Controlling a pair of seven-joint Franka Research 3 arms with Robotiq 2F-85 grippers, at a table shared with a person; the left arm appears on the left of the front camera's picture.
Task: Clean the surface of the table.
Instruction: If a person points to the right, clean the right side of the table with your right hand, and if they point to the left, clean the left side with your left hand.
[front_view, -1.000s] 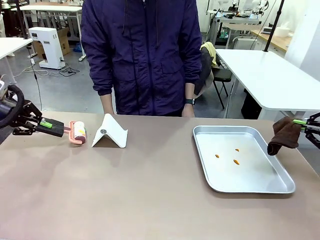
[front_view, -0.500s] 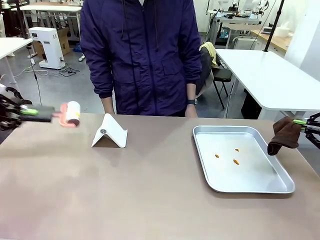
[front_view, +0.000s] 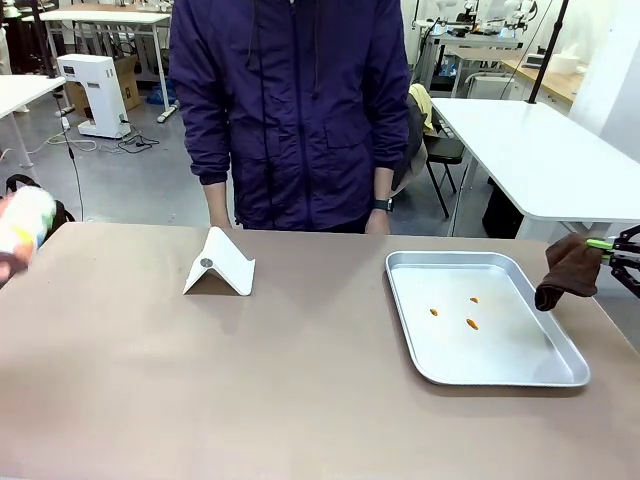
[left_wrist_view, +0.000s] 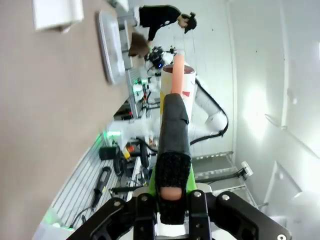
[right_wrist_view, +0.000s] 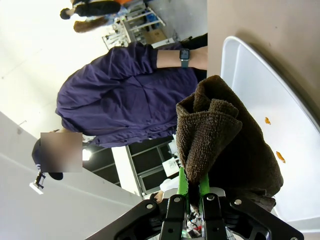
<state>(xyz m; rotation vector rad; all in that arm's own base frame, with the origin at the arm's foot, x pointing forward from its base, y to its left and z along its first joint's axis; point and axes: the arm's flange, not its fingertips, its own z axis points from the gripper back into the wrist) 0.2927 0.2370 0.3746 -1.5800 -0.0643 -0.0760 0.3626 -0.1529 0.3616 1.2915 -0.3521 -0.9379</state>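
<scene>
Left gripper (left_wrist_view: 172, 200) clamps a pink-handled white lint roller (left_wrist_view: 176, 80); right gripper (right_wrist_view: 192, 189) pinches a dangling dark brown cloth (right_wrist_view: 220, 145) that might snag the rim of the silver metal tray (front_view: 398, 300).

The person (front_view: 300, 60) wears a dark navy zipped jacket (front_view: 290, 150) and a black wristwatch (front_view: 380, 204). The right gripper (right_wrist_view: 192, 192) is black with green pads and what look like round screws.

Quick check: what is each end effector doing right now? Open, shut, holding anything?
Left end effector: shut on the lint roller, gripped by its handle.
Right end effector: shut on the brown cloth.
</scene>
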